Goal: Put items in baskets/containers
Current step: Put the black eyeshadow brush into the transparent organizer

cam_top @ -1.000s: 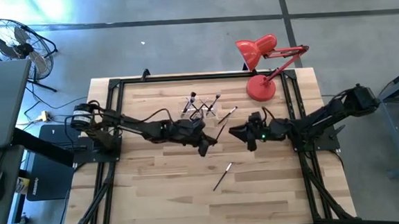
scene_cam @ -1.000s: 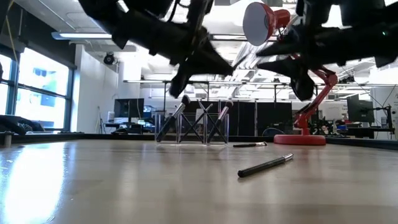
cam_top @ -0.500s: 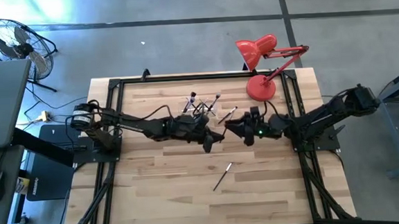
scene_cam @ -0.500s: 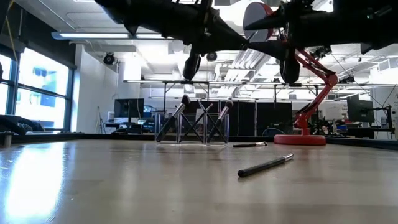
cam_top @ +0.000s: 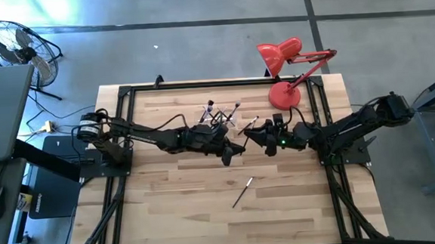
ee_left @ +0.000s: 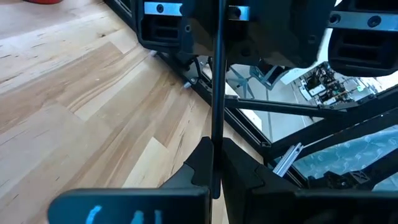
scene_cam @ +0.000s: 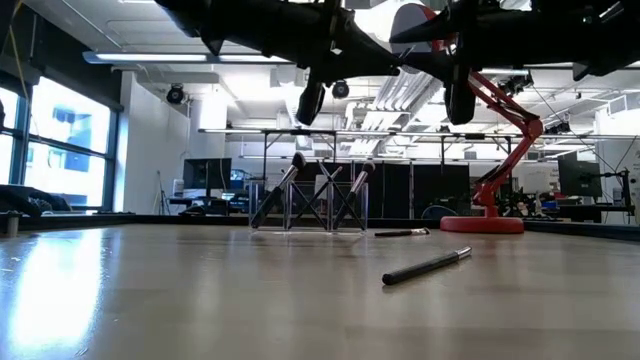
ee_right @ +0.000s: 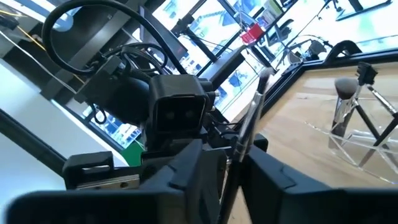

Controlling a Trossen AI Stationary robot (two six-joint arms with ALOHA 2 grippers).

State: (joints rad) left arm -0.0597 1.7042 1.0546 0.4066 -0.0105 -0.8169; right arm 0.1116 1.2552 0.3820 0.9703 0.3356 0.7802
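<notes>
A thin dark makeup brush (ee_left: 216, 93) hangs in the air over the table's middle, between my two grippers. My left gripper (ee_left: 214, 173) is shut on one end of it. My right gripper (ee_right: 234, 169) faces it from the table's right and is still open around the other end (ee_right: 250, 115). In the high view the left gripper (cam_top: 232, 146) and the right gripper (cam_top: 251, 139) nearly meet. Just behind them stands the clear holder (scene_cam: 308, 212), with brushes (scene_cam: 352, 192) leaning in it on their handle ends. One brush (scene_cam: 427, 266) lies flat on the wood nearer the front. My left gripper pinches the brush's dark handle (ee_left: 215, 152) between its two fingers, near one end. The fingers lie level, coming from the table's left, and the brush runs across them, clear of the table. My right gripper has the handle's other end (ee_right: 239, 150) between its two fingers, coming level from the table's right. The brush runs across them.
A red desk lamp (cam_top: 284, 95) stands at the far right on its round base. Another brush (scene_cam: 402, 233) lies beside the holder, toward the lamp. Black frame rails (cam_top: 120, 143) border the tabletop on the left and right. Bare wood spreads across the near half.
Both grippers have risen. My left gripper has carried the brush up and a little toward the table's right. My right gripper has moved only a little toward the table's left, close to the brush's free end. The brushes on the table and in the holder have not moved.
</notes>
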